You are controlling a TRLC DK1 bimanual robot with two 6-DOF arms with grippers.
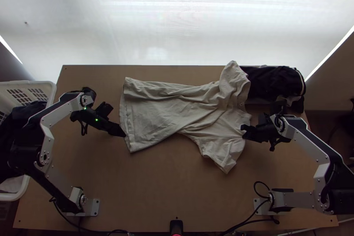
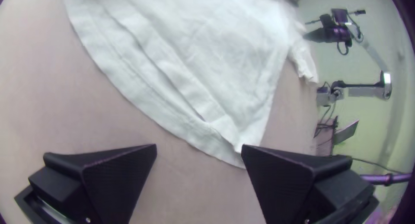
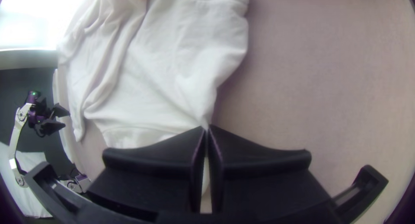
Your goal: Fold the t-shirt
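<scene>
The light t-shirt (image 1: 168, 112) lies spread but wrinkled and skewed across the table, its hem toward the left arm and its collar and sleeves toward the right. My left gripper (image 1: 124, 135) is at the hem's near part; in the left wrist view the left gripper (image 2: 199, 148) is open, with the hem corner of the t-shirt (image 2: 207, 107) beside one finger. At the collar end, my right gripper (image 1: 244, 130) is shut on the shirt near the shoulder; in the right wrist view the right gripper (image 3: 205, 129) pinches a fold of the t-shirt (image 3: 160, 77).
Dark folded clothes (image 1: 274, 83) lie at the table's far right, next to the shirt's collar. A white basket (image 1: 51, 90) with dark cloth stands left of the table. Bare wood (image 1: 177, 187) stretches between the arms' bases.
</scene>
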